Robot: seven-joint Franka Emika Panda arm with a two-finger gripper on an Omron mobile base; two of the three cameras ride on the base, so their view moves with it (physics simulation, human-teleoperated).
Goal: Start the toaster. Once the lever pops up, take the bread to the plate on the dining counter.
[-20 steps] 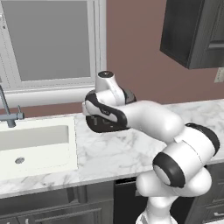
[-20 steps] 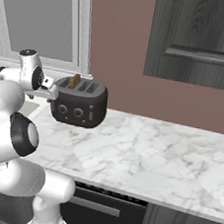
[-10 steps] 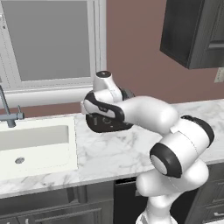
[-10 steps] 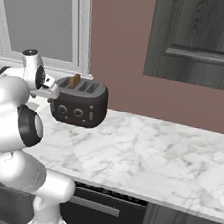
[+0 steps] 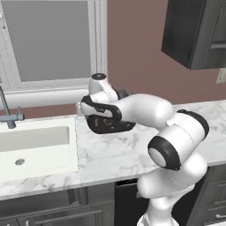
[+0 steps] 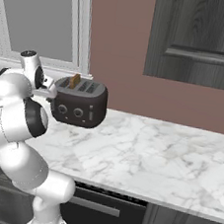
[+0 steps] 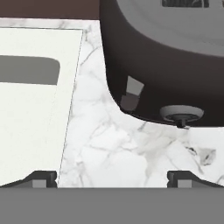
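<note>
Toaster (image 6: pixel 79 101) sits on the marble worktop (image 6: pixel 143 157), close to the back wall under the window (image 6: pixel 39 15), its 2 silver-ringed knobs facing out toward the room. From the right base view, 1 brown slice of bread (image 6: pixel 75 80) stands upright in the second slot from my side, poking a little above the grey top. From the left base view my own forearm crosses in front of the toaster (image 5: pixel 108 125), so just its dark lower body peeks out beneath the wrist; the white sink (image 5: pixel 33 145) lies just to the left of it, with the grey tap (image 5: pixel 9 112) at the far left edge. My pincer (image 7: pixel 111 177) hangs beside the toaster's sink-side end, looking down along it: in the hand view the 2 dark fingertips (image 7: pixel 41 178) stand at opposite bottom corners, spread as wide as they go, with bare veined marble between them and nothing in their hold. In that same view the toaster (image 7: pixel 166 65) bulges in from the upper right, a small grey lever tab (image 7: pixel 131 92) on its curved end and a round knob on its front, both well above the fingertips and not touched by them. The sink's pale rim (image 7: pixel 39 105) runs down the left. A dark wall cabinet (image 6: pixel 200 38) hangs above the worktop to the right of the toaster.
</note>
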